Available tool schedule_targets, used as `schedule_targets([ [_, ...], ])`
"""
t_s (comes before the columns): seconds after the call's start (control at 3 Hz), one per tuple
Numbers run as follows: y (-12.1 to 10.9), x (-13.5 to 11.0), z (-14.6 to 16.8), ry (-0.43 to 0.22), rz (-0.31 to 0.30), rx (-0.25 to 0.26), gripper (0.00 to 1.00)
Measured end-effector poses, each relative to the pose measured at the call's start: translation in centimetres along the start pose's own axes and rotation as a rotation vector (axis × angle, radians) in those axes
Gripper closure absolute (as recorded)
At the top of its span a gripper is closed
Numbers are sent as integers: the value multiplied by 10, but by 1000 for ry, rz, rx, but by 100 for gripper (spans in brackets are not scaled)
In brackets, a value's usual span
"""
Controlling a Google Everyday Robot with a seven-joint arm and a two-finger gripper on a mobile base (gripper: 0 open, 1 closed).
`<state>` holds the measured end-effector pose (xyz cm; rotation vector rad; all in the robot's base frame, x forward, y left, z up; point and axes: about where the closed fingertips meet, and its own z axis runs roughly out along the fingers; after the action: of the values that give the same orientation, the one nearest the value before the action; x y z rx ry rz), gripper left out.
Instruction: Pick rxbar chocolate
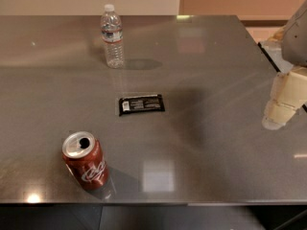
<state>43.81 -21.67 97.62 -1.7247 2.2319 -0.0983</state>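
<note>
A grey, glossy table point(216, 143) fills most of the frame, carrying 3 items, with a robot gripper point(280, 111) at the right edge.

The rxbar chocolate point(141, 104) lies flat just left of the frame's centre. Its black wrapper runs lengthwise from left to right, with a white patch at its left end and white print along the rest. Nothing touches it, and bare tabletop surrounds it on every side.

The gripper, a cream-coloured blocky assembly, hangs at middle right of the frame beneath a grey arm segment that enters from the upper right corner. It points downward over the table's right side, well apart from the bar and holding nothing. Whether it is wide or narrow cannot be told from this angle.

A clear plastic water bottle point(112, 37) with a white cap and a paper label stands upright in the upper left, near the table's far edge, casting a soft shadow to its right. A red Coca-Cola can point(86, 162) stands in the lower left near the front edge, its silver top opened. The bar sits between these 2, apart from both.

Pale patches of reflected light mark the tabletop at lower centre and lower left.
</note>
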Motion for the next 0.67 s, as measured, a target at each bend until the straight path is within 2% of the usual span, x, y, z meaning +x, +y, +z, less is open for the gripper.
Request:
schedule_targets([
  [0.33, 0, 0, 0, 0, 0, 0, 0],
  [0.67, -4, -9, 0, -21, -35, -27, 0],
])
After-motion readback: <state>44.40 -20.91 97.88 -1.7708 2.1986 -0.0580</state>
